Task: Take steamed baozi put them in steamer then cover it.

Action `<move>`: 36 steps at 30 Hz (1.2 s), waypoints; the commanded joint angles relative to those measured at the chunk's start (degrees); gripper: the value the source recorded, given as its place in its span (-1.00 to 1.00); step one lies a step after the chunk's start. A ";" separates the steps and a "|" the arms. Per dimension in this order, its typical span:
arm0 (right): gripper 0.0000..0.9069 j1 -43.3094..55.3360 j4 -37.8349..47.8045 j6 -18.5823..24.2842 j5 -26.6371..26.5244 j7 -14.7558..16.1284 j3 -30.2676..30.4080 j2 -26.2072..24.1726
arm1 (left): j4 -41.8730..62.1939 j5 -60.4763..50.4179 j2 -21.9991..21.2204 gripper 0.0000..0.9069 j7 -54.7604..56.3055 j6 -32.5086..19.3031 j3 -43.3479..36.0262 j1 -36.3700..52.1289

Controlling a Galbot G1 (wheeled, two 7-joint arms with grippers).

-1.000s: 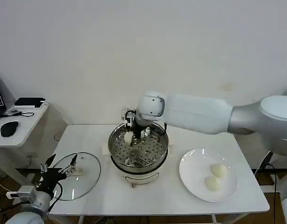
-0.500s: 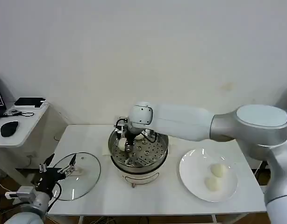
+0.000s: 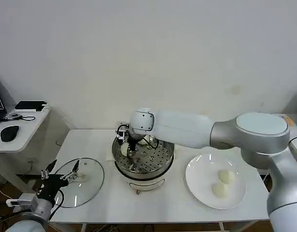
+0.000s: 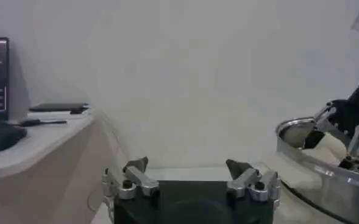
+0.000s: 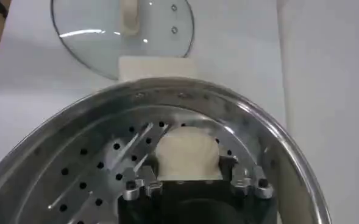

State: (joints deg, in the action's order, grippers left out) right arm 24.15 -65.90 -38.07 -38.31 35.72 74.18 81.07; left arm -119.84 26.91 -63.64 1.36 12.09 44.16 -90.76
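A white table [image 3: 90, 140] stands against a plain wall, the steamer [image 3: 143, 159] set mid-table. The right gripper [image 3: 126, 149] is lowered inside the steamer's left side, clamped on a baozi [image 5: 186, 153] above the perforated tray. If released tilted, the bun could roll against the wall. Two baozi [image 3: 223, 182] are left on the plate [image 3: 197, 183] near the right edge. The left gripper [image 4: 191, 179] is parked, jaws apart, at the front-left corner by the glass lid [image 3: 85, 186]

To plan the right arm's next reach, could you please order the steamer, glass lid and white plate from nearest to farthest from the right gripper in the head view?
1. Steamer, around the right gripper.
2. Glass lid, on its left.
3. White plate, on its right, slightly farther.
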 commanded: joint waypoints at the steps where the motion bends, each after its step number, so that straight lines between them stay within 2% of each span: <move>1: 1.00 -0.03 -0.16 0.23 0.47 0.64 -0.07 -0.23 | -0.20 -0.19 -0.02 1.00 -0.03 0.07 -0.09 -0.11; 8: 1.00 3.97 -5.91 0.31 0.77 2.21 0.12 -4.73 | 0.01 -0.23 -0.14 1.00 -0.12 0.08 -0.21 -0.27; 12: 1.00 7.50 -11.37 0.44 1.81 4.04 -0.07 -9.80 | -0.17 -0.13 -0.14 1.00 -0.14 0.05 -0.06 -0.62; 15: 1.00 11.59 -17.13 1.30 3.22 6.21 0.10 -16.23 | 0.00 -0.07 -0.05 1.00 -0.24 0.03 -0.25 -0.80; 19: 1.00 16.67 -24.07 2.17 7.13 11.22 1.20 -26.59 | 0.58 0.03 0.04 1.00 -0.27 0.02 -0.50 -0.41; 20: 1.00 16.87 -24.34 2.67 7.32 11.87 1.36 -27.02 | 0.63 0.05 0.10 1.00 -0.28 0.00 -0.48 -0.43; 21: 1.00 18.21 -26.85 3.73 9.19 13.28 1.94 -30.98 | 0.71 0.08 0.20 1.00 -0.29 -0.01 -0.44 -0.48; 24: 1.00 18.37 -30.43 6.39 12.94 15.62 2.16 -38.26 | 0.60 0.00 0.21 1.00 -0.31 -0.06 -0.57 -0.61; 26: 1.00 16.54 -32.39 8.72 16.23 17.30 1.23 -44.28 | 0.52 -0.05 0.17 1.00 -0.30 -0.06 -0.84 -0.70; 27: 1.00 14.96 -33.28 10.58 18.44 19.16 0.61 -48.29 | 0.54 -0.22 0.11 1.00 -0.23 -0.08 -1.13 -0.73; 31: 1.00 11.86 -34.35 15.45 24.83 22.31 -0.33 -55.14 | 0.35 -0.56 -0.20 1.00 -0.15 -0.09 -1.93 -0.83; 34: 1.00 5.72 -34.90 18.93 29.38 23.72 -4.06 -59.96 | 0.26 -1.15 -0.57 1.00 -0.10 -0.07 -2.49 -0.74; 36: 1.00 -2.19 -35.59 20.03 31.37 23.86 -10.67 -63.31 | 0.22 -1.69 -0.70 1.00 -0.13 -0.10 -3.01 -0.69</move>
State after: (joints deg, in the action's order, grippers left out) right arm 34.30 -95.16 -26.46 -19.55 53.54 72.61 37.80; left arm -119.61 26.06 -64.12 1.21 12.02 42.38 -91.50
